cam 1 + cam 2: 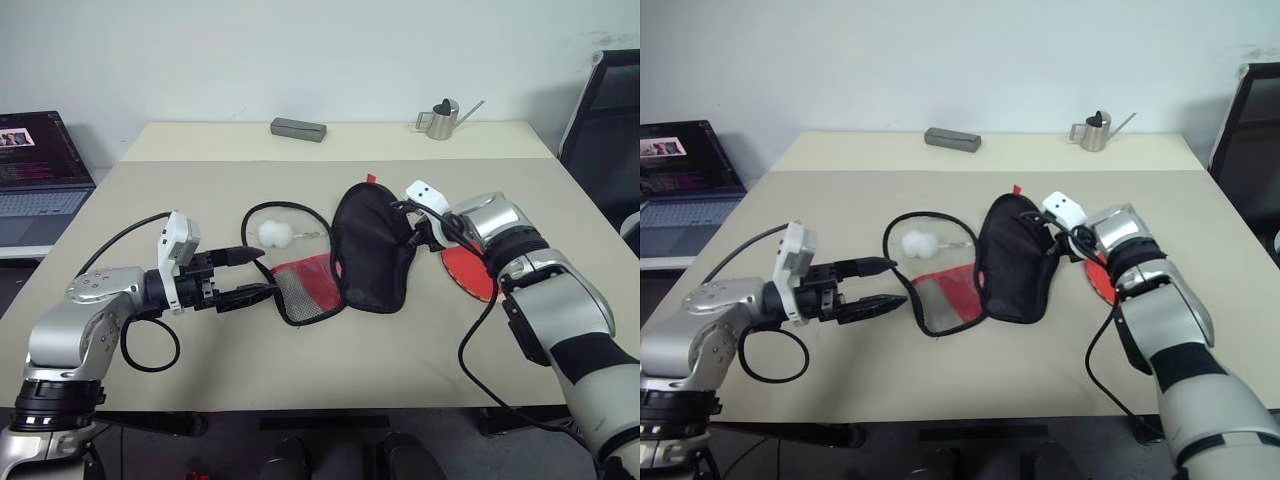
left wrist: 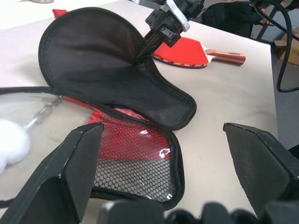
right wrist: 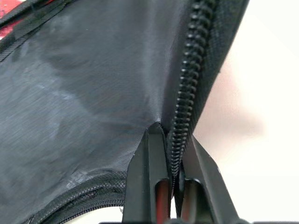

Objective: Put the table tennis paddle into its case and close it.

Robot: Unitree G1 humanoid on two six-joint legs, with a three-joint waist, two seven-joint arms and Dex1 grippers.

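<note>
Left wrist view: case (image 2: 112,79) open and empty, right jaws clamping its rim, left jaws apart.

A beige table (image 1: 330,350) carries everything. The case (image 1: 340,265) lies open just ahead of the left gripper's (image 1: 243,274) spread fingertips, its black flap pinched at the zipper rim between the right gripper's (image 1: 413,232) fingers. The table tennis paddle (image 2: 187,52) lies flat just beyond those right fingers. Well past both pairs of fingers sit a grey box (image 1: 298,129) and a small metal watering can (image 1: 441,119).
</note>
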